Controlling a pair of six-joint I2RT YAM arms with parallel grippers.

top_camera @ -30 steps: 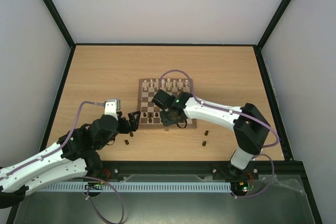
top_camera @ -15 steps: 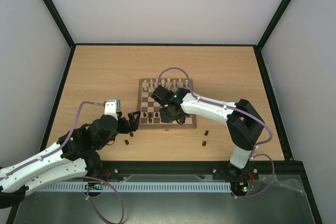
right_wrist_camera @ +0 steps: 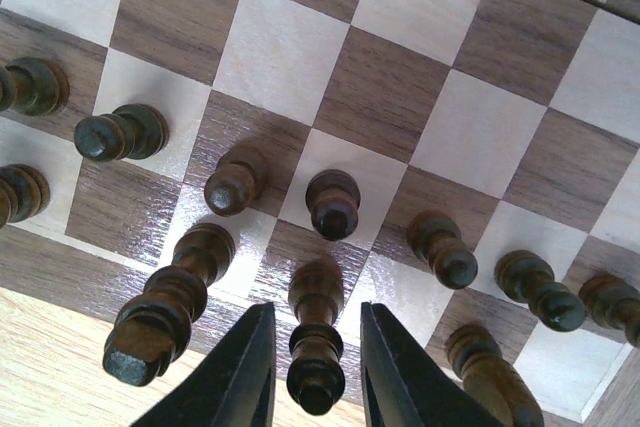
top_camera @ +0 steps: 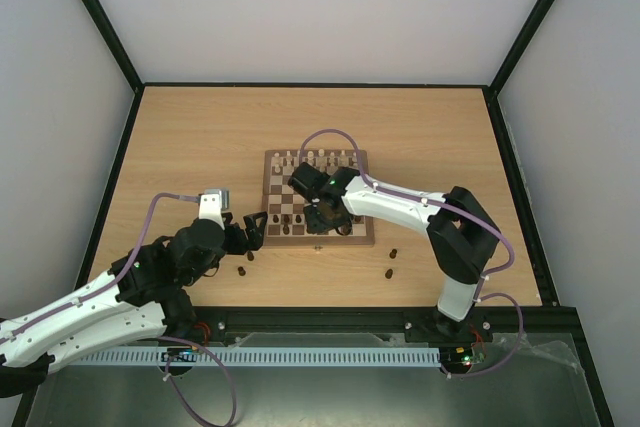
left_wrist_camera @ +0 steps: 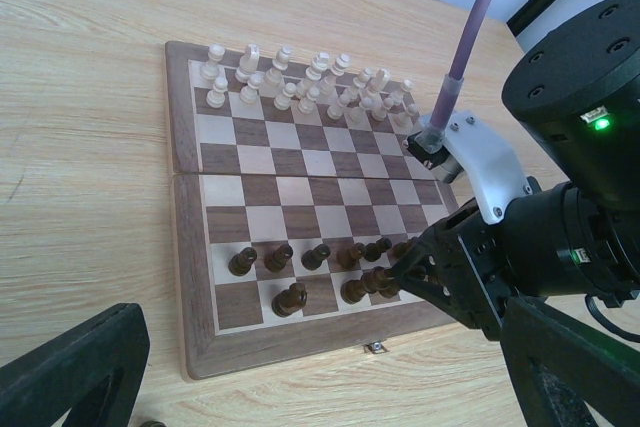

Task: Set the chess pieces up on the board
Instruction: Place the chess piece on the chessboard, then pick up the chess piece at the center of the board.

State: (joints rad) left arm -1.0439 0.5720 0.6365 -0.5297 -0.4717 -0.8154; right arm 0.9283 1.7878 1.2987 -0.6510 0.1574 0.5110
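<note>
A light wood-grain surface is edged by a black frame on its far, left and right sides. Plain pale walls rise beyond. A white slotted strip runs along the near edge, above a grey metal ledge.

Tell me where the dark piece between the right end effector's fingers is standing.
In the right wrist view, the dark piece stands on the board's nearest row, between the fingers of the right end effector, directly behind a dark pawn.

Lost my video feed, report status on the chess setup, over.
Left claw wide open, empty. Right claw slightly open astride a dark back-row piece on the board. Neighbours close; loose dark pieces on the table.
</note>
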